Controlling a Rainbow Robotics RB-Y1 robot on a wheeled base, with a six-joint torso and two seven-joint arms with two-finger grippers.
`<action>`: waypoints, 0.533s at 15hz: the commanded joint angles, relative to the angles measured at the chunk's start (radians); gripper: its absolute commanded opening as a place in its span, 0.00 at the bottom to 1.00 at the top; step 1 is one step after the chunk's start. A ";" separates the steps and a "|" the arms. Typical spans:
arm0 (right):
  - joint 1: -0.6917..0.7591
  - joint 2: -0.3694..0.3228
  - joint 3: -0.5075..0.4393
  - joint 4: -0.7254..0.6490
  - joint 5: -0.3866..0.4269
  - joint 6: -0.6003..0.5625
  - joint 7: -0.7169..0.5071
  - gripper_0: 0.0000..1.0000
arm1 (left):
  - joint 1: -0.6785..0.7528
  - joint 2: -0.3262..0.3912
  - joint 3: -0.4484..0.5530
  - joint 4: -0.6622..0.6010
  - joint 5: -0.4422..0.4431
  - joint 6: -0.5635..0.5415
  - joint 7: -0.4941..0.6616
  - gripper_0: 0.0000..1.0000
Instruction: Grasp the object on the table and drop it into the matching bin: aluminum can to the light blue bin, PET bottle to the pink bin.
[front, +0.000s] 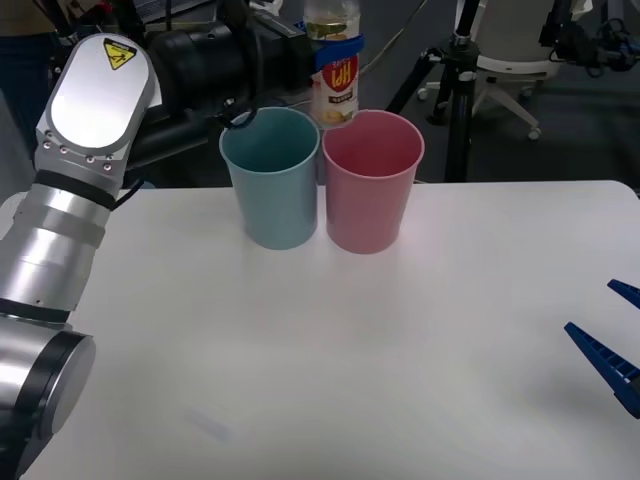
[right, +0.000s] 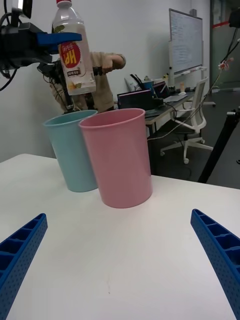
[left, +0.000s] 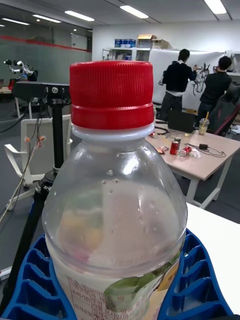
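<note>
Item: PET bottle (front: 335, 60), small, clear, red screw cap, white-orange-red label. Location: held upright in the air above and behind the two bins, roughly over the gap between them and slightly toward the pink bin's (front: 370, 185) rim; not yet over its mouth.

Holder: left tool (front: 338, 52), blue ribbed fingers clamped round the bottle's upper body just below the shoulder, across the upper part of the label.

Right tool (right: 120, 260): idle low over the near right side of the bench (front: 400, 350), fingers spread wide apart, nothing between them.

Bins: light blue bin (front: 272, 180) and pink bin stand upright, side by side and touching or very nearly so, toward the far side of the bench.

Handling notes: the bottle looks empty or nearly so, hence light. Thin clear wall likely gives under a hard squeeze; smooth plastic may slip. The present hold on the ribless upper body looks sound; the cap and neck would be stiffer purchase. A drop should do it no harm.
</note>
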 joint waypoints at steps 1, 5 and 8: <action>0.000 0.000 0.000 0.000 0.000 0.000 0.000 1.00 | -0.050 -0.064 0.000 0.082 -0.054 0.035 -0.012 0.00; 0.000 0.000 0.000 0.000 0.000 0.000 0.000 1.00 | -0.073 -0.139 0.000 0.145 -0.126 0.087 -0.014 0.00; 0.000 0.000 0.000 0.000 0.000 0.000 0.000 1.00 | -0.073 -0.174 0.000 0.162 -0.172 0.102 -0.008 0.00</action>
